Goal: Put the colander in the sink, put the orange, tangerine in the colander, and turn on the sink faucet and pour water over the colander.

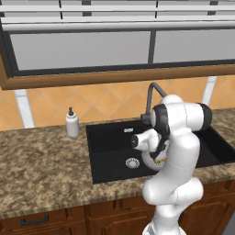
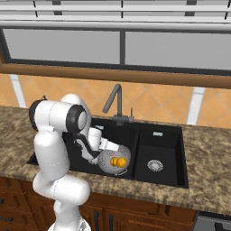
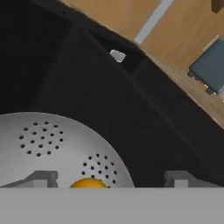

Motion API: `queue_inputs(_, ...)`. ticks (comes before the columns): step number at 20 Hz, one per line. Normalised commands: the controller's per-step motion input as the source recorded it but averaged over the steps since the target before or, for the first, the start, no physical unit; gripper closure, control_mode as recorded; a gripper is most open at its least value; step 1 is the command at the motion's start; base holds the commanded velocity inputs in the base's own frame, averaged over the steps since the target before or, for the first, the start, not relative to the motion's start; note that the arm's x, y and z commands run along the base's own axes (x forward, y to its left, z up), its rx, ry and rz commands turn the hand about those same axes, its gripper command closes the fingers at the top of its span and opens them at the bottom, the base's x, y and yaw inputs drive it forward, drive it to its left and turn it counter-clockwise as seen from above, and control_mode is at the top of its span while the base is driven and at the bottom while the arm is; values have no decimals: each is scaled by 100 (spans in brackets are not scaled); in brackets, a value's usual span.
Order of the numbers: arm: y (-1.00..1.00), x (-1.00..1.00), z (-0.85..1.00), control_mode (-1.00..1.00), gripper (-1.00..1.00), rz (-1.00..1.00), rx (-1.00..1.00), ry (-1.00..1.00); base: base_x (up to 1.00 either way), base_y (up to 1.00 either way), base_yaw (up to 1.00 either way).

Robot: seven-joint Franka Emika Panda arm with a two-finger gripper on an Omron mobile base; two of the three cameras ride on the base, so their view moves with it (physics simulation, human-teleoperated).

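The arm (image 1: 176,151) bends over the sink (image 1: 110,137) (faucet (image 1: 151,98) behind it), soap bottle (image 1: 72,123) on the surface (image 1: 41,170).

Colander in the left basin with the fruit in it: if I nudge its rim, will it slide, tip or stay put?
The colander looks round-bottomed, so it would probably rock rather than slide flat. The orange fruit inside looks loose and may roll, shifting weight. The perforated metal looks stiff.

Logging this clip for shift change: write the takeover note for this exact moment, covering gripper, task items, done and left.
Gripper: open, holding nothing, low over the colander.
Colander sits in the sink, in the basin under the sink faucet, with orange fruit inside; whether one or two, cannot tell.
Done: colander placed, fruit in.
Left: confirm both fruits, then turn on the faucet; no water runs yet.
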Motion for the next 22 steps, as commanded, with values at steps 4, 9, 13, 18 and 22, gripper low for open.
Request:
queue_inputs(4, 40, -36, 95, -100, -100, -1, -4, -21, 0, 0, 0)
queue_inputs(9, 66, -89, 100, -100, -100, 4, -9, -20, 0, 0, 0)
queue_inputs(13, 59, -100, 100, -100, -100, 17, -8, -13, 0, 0, 0)
queue_inputs(18, -7, -95, 100, -100, -100, 22, 4, -9, 0, 0, 0)
queue_inputs(22, -52, -77, 70, -100, -100, 29, 19, 4, 0, 0, 0)
